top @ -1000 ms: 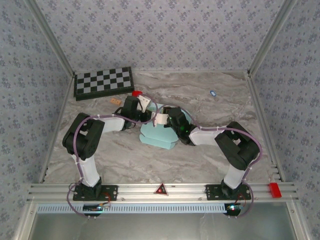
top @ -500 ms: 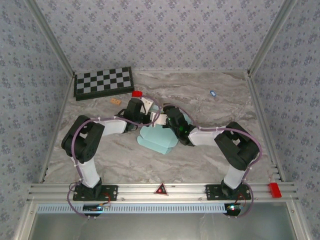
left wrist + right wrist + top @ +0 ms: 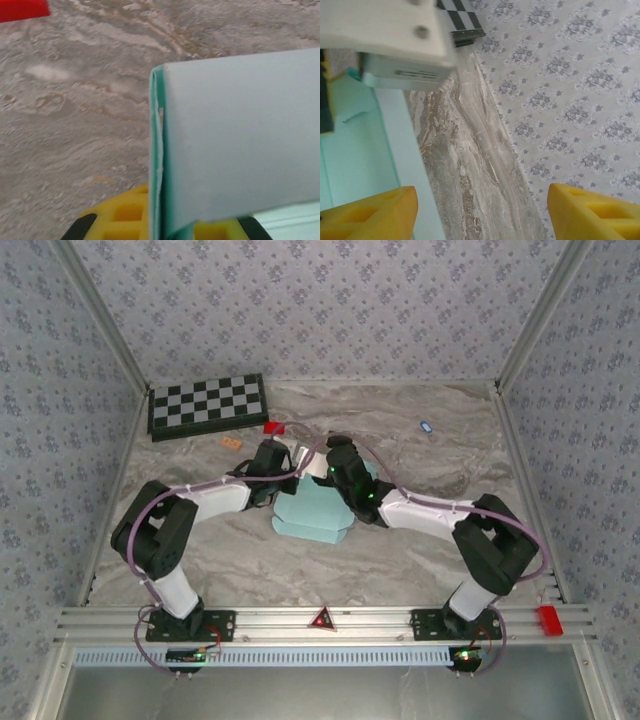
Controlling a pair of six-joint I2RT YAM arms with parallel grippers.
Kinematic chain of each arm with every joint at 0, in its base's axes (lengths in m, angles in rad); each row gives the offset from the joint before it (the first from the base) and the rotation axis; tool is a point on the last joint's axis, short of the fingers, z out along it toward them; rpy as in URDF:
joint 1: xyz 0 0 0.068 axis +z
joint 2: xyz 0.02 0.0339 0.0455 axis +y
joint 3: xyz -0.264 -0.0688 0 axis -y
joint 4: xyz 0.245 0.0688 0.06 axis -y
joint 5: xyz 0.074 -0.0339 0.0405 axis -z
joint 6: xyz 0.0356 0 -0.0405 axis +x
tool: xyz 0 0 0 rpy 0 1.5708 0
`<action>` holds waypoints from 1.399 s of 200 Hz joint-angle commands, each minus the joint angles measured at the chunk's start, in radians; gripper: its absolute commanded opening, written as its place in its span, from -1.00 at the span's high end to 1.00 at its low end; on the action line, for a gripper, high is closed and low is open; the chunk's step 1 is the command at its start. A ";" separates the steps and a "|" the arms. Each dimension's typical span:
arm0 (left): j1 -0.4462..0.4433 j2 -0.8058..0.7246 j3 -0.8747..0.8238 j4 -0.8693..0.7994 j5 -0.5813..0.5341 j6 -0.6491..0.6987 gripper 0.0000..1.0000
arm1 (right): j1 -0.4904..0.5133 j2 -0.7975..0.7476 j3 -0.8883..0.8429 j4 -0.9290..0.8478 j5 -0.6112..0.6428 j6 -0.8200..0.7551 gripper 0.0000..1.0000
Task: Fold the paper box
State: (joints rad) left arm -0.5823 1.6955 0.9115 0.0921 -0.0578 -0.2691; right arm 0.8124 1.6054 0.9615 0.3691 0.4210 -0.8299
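Observation:
The paper box (image 3: 312,512) is a pale light-blue cardboard sheet, partly folded, lying mid-table between the two arms. My left gripper (image 3: 297,472) is shut on its raised left side flap. In the left wrist view the doubled flap edge (image 3: 160,165) runs up from between the yellow jaws of the left gripper (image 3: 162,227). My right gripper (image 3: 331,460) hovers just right of that flap, open. In the right wrist view the right gripper (image 3: 480,215) holds nothing; its yellow fingers (image 3: 370,215) stand wide apart over bare table, with the box (image 3: 355,155) at the left.
A black-and-white checkerboard (image 3: 207,405) lies at the back left. A small red piece (image 3: 273,427) and a tan piece (image 3: 232,441) lie behind the left gripper. A tiny blue object (image 3: 425,426) sits back right. Patterned walls close in three sides.
The right gripper has opened, let go of the box and risen. The left gripper stayed shut on the flap and shifted a little, and the box moved slightly.

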 commanded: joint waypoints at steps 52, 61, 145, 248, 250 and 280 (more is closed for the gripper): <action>-0.023 -0.130 -0.028 -0.150 -0.162 -0.273 1.00 | -0.062 -0.111 0.146 -0.437 -0.046 0.494 -0.42; -0.025 -0.135 -0.024 -0.168 -0.166 -0.283 1.00 | -0.069 -0.111 0.158 -0.466 -0.053 0.524 -0.42; -0.046 -0.149 0.008 -0.256 -0.195 -0.318 1.00 | -0.213 -0.052 0.377 -0.796 -0.256 0.881 -0.31; -0.048 -0.115 0.045 -0.305 -0.159 -0.364 1.00 | -0.246 0.058 0.415 -0.867 -0.417 0.937 0.58; -0.047 -0.115 0.045 -0.305 -0.159 -0.363 1.00 | -0.247 0.060 0.417 -0.867 -0.416 0.939 0.59; -0.047 -0.109 0.052 -0.304 -0.148 -0.364 1.00 | -0.256 0.089 0.412 -0.857 -0.414 0.959 0.67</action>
State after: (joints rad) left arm -0.6247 1.5780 0.9222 -0.1921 -0.2214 -0.6159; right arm 0.5667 1.6650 1.3643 -0.4744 0.0280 0.0975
